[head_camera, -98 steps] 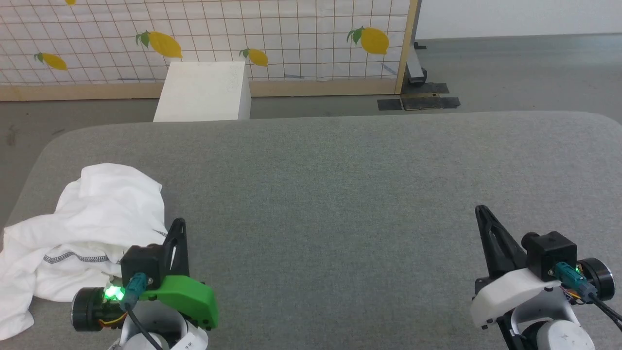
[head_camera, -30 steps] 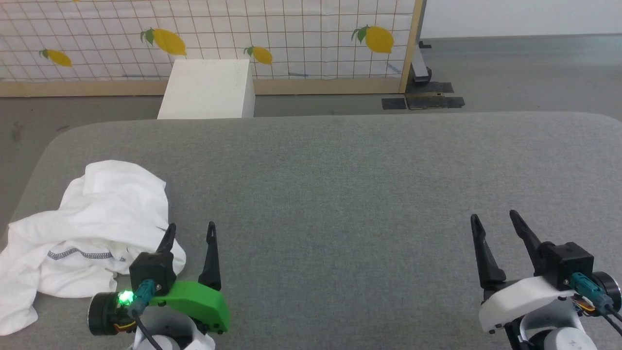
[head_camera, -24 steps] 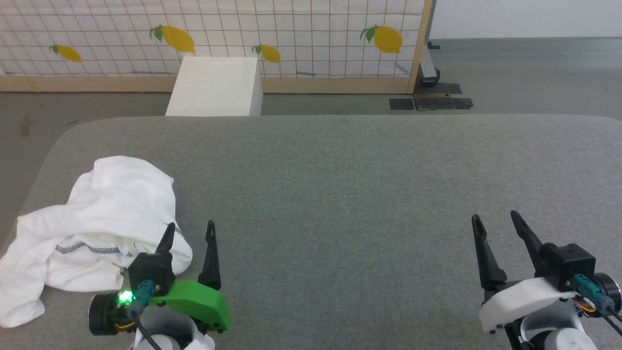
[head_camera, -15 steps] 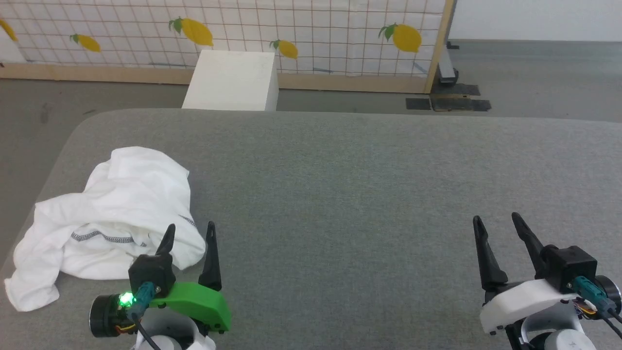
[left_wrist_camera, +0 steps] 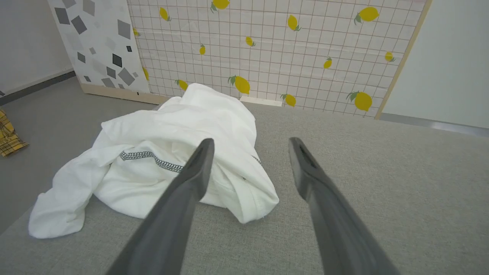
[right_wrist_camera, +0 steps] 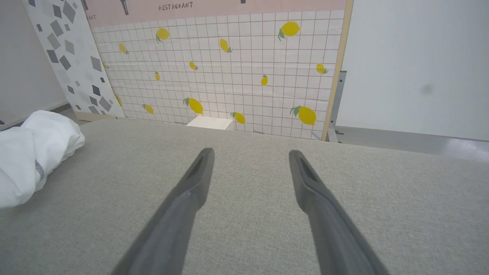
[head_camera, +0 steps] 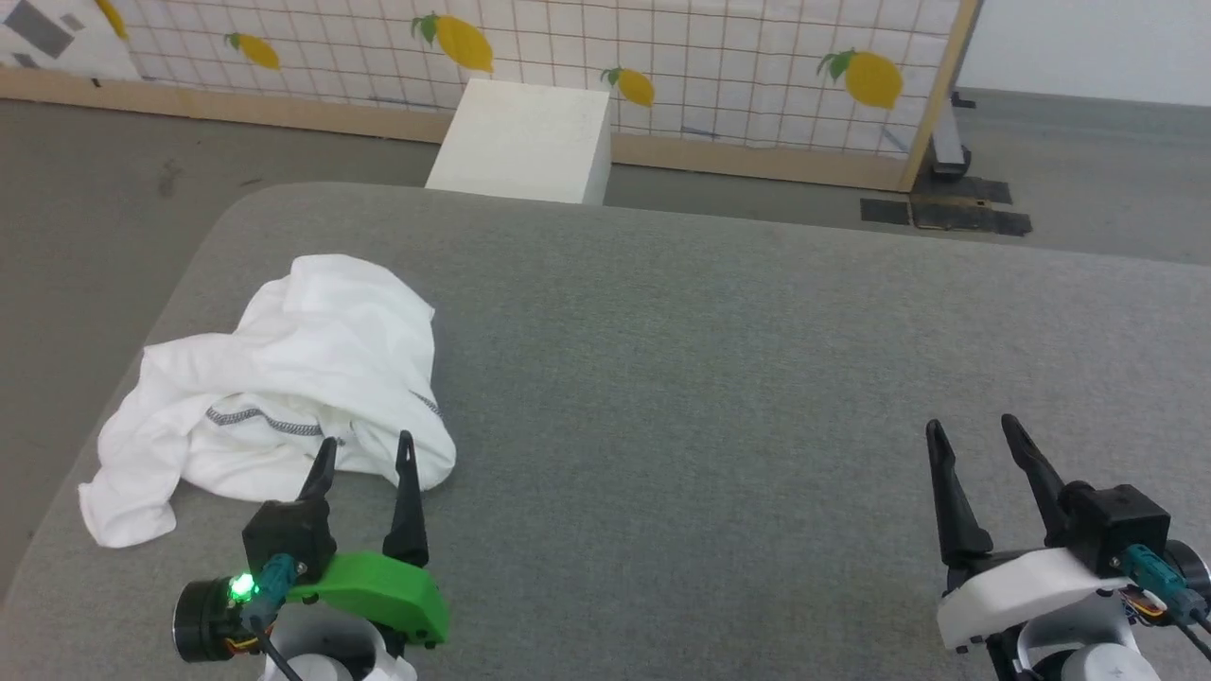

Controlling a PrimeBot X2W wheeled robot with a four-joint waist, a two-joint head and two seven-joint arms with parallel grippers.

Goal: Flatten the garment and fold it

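Note:
The white garment [head_camera: 284,378] lies crumpled in a heap at the left end of the grey padded table [head_camera: 719,378], a zigzag-stitched hem showing across its front. My left gripper [head_camera: 367,445] stands open just in front of the heap's near right corner, fingers apart with nothing between them. In the left wrist view the garment [left_wrist_camera: 160,152] sits right beyond the open left gripper [left_wrist_camera: 249,142]. My right gripper [head_camera: 973,427] is open over bare table at the near right. The right wrist view has the open right gripper [right_wrist_camera: 250,152] and the garment [right_wrist_camera: 26,156] at its left edge.
A white rectangular box [head_camera: 520,142] stands on the floor behind the table, against a lemon-print grid screen [head_camera: 719,57]. The table's left edge runs close to the garment. Grey floor [head_camera: 85,208] surrounds the table; a yellow checked cloth [left_wrist_camera: 7,131] lies on it.
Both grippers have gone from shut to open. The camera has swung left, so the whole scene shifted right in the head view; the garment itself lies as before.

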